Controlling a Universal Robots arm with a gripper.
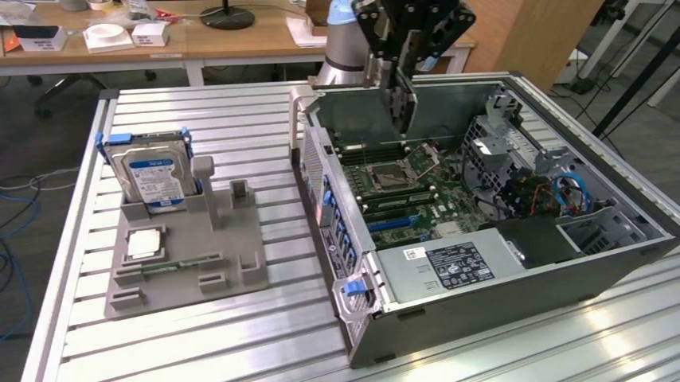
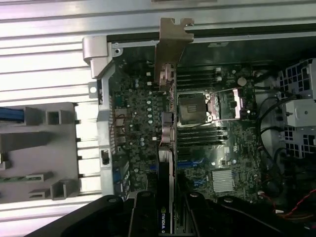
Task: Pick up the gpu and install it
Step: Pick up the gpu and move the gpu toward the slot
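We read "NVIDIA" on the gpu (image 2: 165, 173) edge (rest cut off); thin dark card, silver bracket (image 2: 174, 37); gripper (image 2: 168, 210) clamps it upright above the open computer case (image 1: 499, 318), over the motherboard (image 1: 409, 203).

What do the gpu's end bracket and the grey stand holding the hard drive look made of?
On the thin black gpu card, the L-shaped end bracket: bare sheet metal, likely steel, going by its dull silver sheen and folded tab. The grey blocky parts stand: matte plastic, possibly printed, with no shine and thick moulded slots.
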